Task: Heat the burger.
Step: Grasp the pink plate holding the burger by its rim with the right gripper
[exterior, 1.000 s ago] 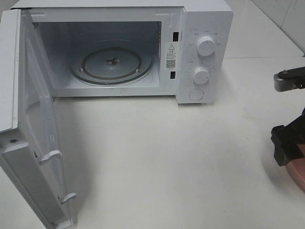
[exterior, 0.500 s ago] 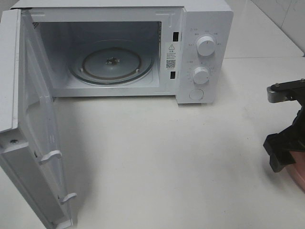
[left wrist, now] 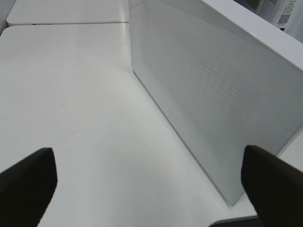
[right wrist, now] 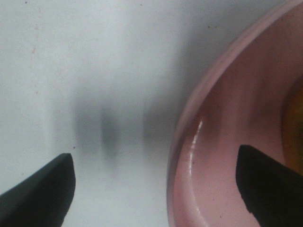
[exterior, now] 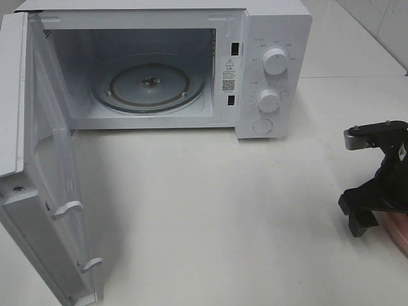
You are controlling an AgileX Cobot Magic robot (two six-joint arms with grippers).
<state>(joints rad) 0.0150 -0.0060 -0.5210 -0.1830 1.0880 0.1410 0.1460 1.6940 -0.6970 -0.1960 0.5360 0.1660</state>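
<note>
A white microwave stands at the back with its door swung wide open and its glass turntable bare. At the table's right edge my right gripper hangs over the rim of a pink plate. The right wrist view shows that gripper open and astride the plate's rim, one finger over the table and one over the plate's inside. Of the burger I see only a yellow-brown sliver at the frame's edge. My left gripper is open and holds nothing, beside the microwave door.
The open door juts toward the table's front left. White tabletop stretches between the microwave and the plate. Two knobs and a round button sit on the microwave's right panel. A tiled wall rises at the back right.
My right gripper has moved down toward the table and slightly left over the last second, coming further into the exterior view. Its jaws stay wide. The left arm and the microwave have not moved.
</note>
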